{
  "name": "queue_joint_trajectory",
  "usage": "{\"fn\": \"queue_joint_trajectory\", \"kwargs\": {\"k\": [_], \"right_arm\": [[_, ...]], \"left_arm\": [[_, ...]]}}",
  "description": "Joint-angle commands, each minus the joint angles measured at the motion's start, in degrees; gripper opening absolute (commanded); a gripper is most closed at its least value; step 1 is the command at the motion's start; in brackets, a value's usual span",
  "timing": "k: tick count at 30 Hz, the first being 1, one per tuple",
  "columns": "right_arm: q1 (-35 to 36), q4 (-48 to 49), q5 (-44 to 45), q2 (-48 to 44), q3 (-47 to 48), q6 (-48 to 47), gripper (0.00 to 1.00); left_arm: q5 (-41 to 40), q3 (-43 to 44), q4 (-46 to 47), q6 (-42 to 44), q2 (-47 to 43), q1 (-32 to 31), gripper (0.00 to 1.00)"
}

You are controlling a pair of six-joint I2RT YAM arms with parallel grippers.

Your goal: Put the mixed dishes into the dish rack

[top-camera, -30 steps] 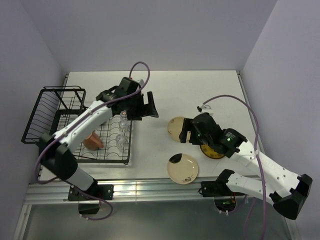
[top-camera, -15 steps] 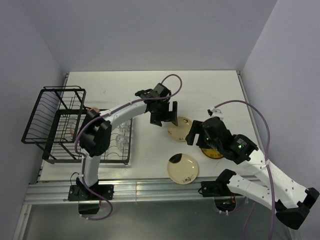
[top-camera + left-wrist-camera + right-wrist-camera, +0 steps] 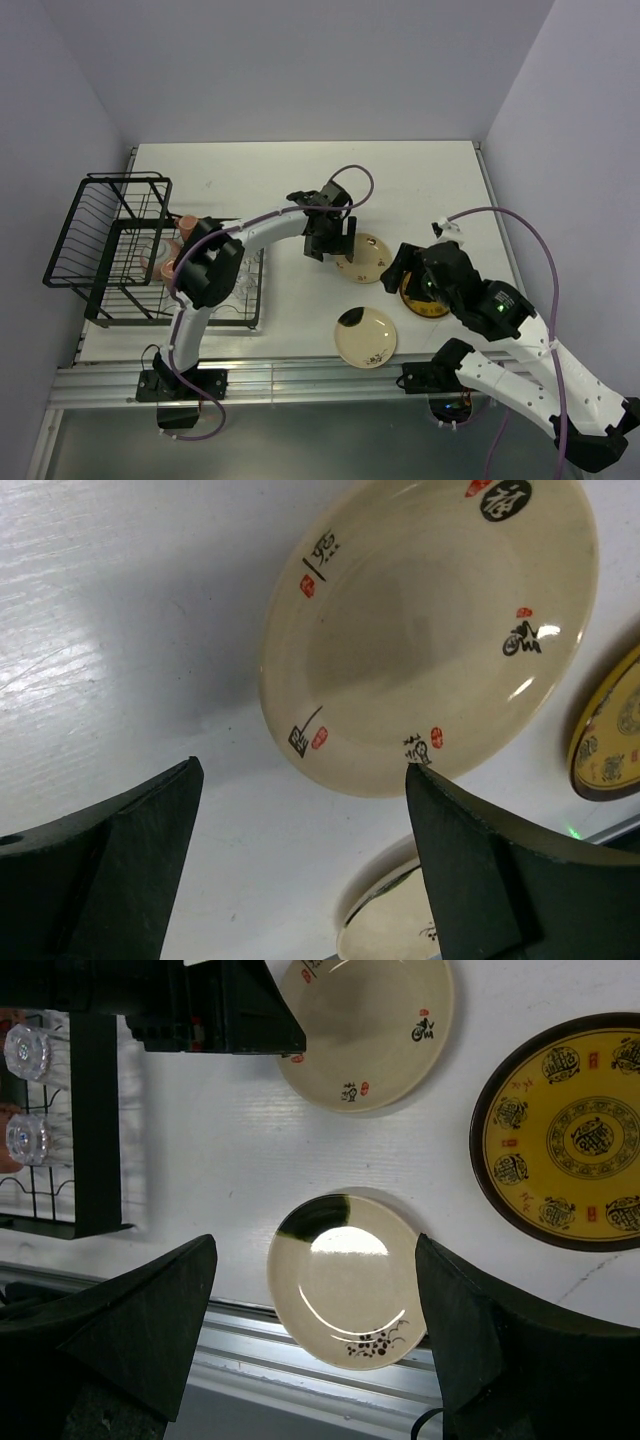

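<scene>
The left gripper [image 3: 300, 780] has swung from the black wire dish rack [image 3: 100, 235], frame left, to hover over the cream round ceramic plate [image 3: 430, 620] at centre, jaws spread, empty. The right gripper [image 3: 315, 1250], likewise spread and empty, has retreated rightward. Underneath lies a white table [image 3: 420, 175], backed by pale lilac walls [image 3: 300, 70].

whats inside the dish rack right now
Inside the dish rack: two pink mugs by its raised end, and two clear glasses on the grid base. The left arm crosses the base, so anything beneath it is hidden.
</scene>
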Motion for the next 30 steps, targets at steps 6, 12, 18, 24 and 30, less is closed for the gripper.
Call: {"fn": "queue_joint_trajectory", "kwargs": {"k": [6, 12, 18, 24, 30], "right_arm": [[-0.4, -2.4, 2.2, -3.1, -0.9, 1.7, 0.88], [-0.5, -3.3, 1.9, -4.9, -2.0, 2.7, 0.87], [-0.5, -4.5, 2.4, -5.7, -1.3, 2.8, 0.87], [-0.5, -5.2, 2.8, -6.1, -1.0, 2.6, 0.87], [-0.5, -5.1, 2.4, -5.6, -0.5, 1.9, 0.87]], "left_arm": [[-4.8, 4.6, 1.1, -1.0, 4.2, -2.0, 0.8], [-9.6, 8.5, -0.3, -1.8, 6.9, -4.3, 0.71], [-11.6, 8.9, -2.8, -2.5, 10.4, -5.0, 0.65], [-11.9, 5.3, -1.0, -2.6, 10.3, -5.0, 0.26], [-11.6, 2.9, 0.3, -2.3, 8.5, -4.5, 0.0]]}}
